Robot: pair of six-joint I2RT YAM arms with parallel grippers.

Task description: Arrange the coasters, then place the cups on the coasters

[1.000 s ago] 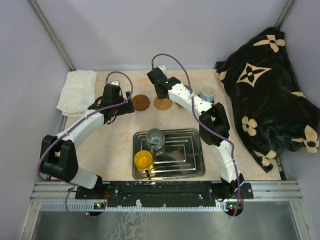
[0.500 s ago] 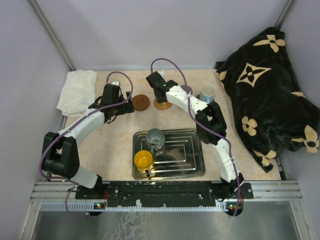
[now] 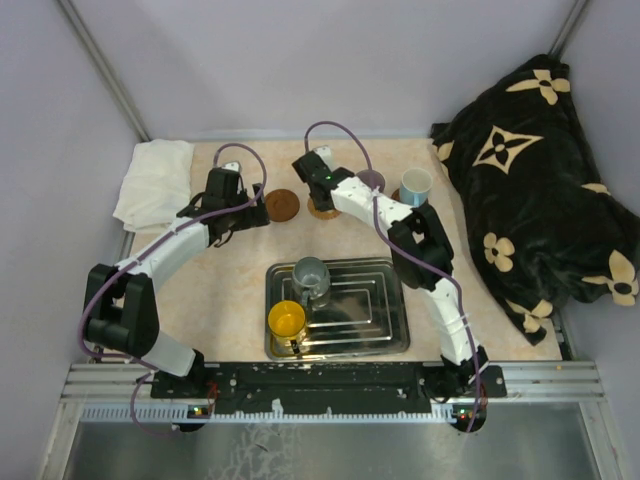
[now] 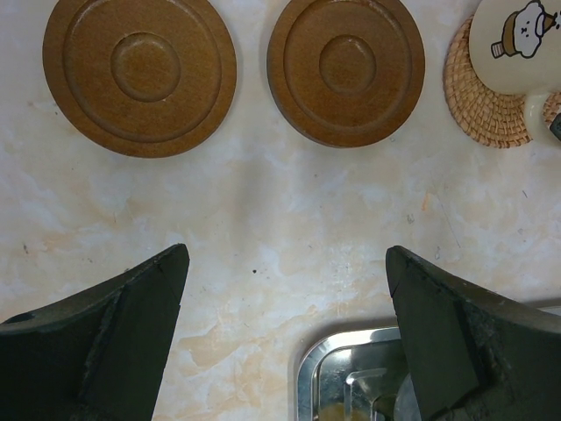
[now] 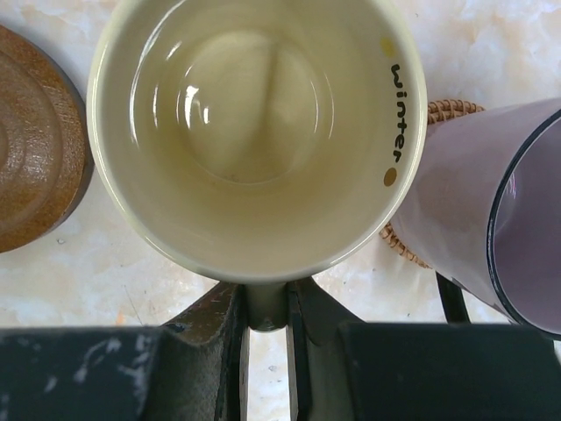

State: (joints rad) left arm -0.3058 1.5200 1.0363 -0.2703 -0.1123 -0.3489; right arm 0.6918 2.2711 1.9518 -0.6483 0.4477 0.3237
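The right claw (image 5: 266, 309) is closed on the handle of the cream cup (image 5: 254, 132), pinching it from both sides while the cup stands upright, mouth up. Seen from the left wrist, that cup is over a woven coaster (image 4: 478, 101) at the far side of the tabletop (image 4: 280, 202); whether its base rests on the coaster or hangs just above it cannot be told. Just to the cup's right stands the purple cup (image 5: 478, 219), with a woven edge showing at its foot. The left claw (image 4: 285, 256) is spread wide open with only bare tabletop between its fingers, near the far left corner of the metal tray (image 4: 316, 364). Beyond it lie the left wooden coaster (image 4: 140, 74) and the right wooden coaster (image 4: 346, 70), side by side and not touching, the latter just left of the woven coaster. The light blue cup (image 3: 415, 185) stands farther right. The grey cup (image 3: 311, 272) and the orange-yellow cup (image 3: 287, 320) sit in the tray. A white cloth (image 3: 155, 180) lies at the far left, a dark flowered blanket (image 3: 540, 190) at the right.
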